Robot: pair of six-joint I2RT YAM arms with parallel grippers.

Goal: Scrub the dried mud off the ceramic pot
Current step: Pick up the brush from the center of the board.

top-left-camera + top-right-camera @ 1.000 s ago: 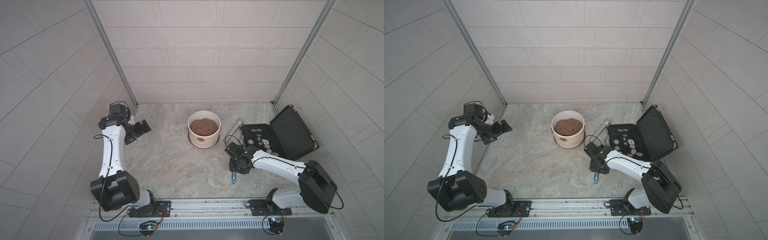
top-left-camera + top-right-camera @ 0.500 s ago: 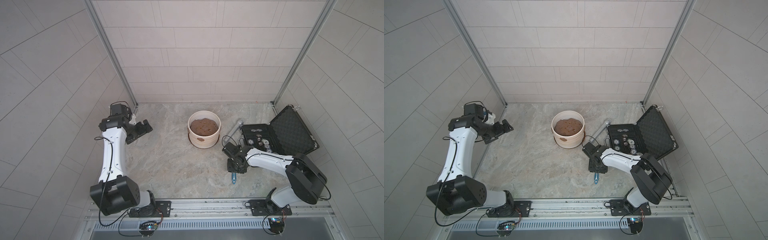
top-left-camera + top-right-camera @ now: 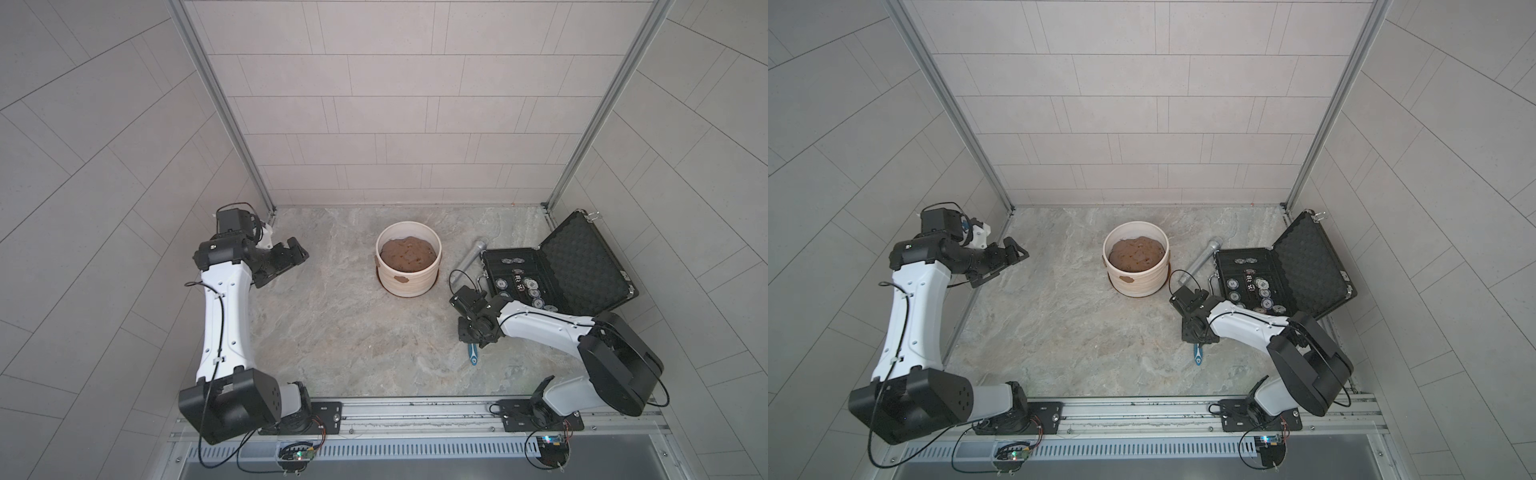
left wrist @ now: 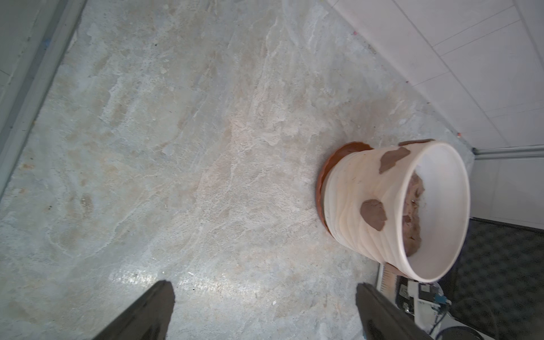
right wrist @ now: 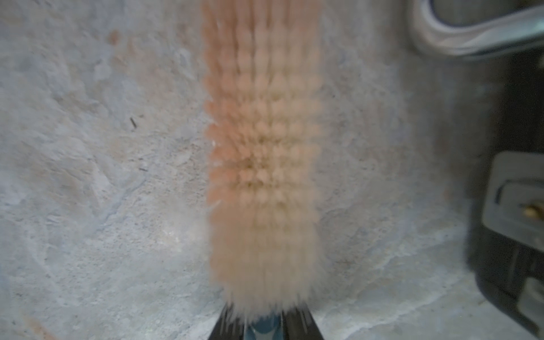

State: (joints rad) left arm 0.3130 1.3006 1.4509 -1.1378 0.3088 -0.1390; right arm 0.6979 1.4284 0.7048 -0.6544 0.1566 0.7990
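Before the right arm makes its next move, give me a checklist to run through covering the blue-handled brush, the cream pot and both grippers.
1. Grip on the blue-handled, pale-bristled scrub brush: the right gripper has its jaws against both sides of the handle. Ok.
2. Brush lifted off the grey stone floor: cannot tell.
3. Reddish-brown dried mud patches on the cream ribbed ceramic pot: unscrubbed. Not ok.
4. Pot steadied: the left gripper is open, empty and apart from it. Not ok.
5. Way to the pot: bare floor lies between; the grey metal cylinder and open black case lie aside. Ok.
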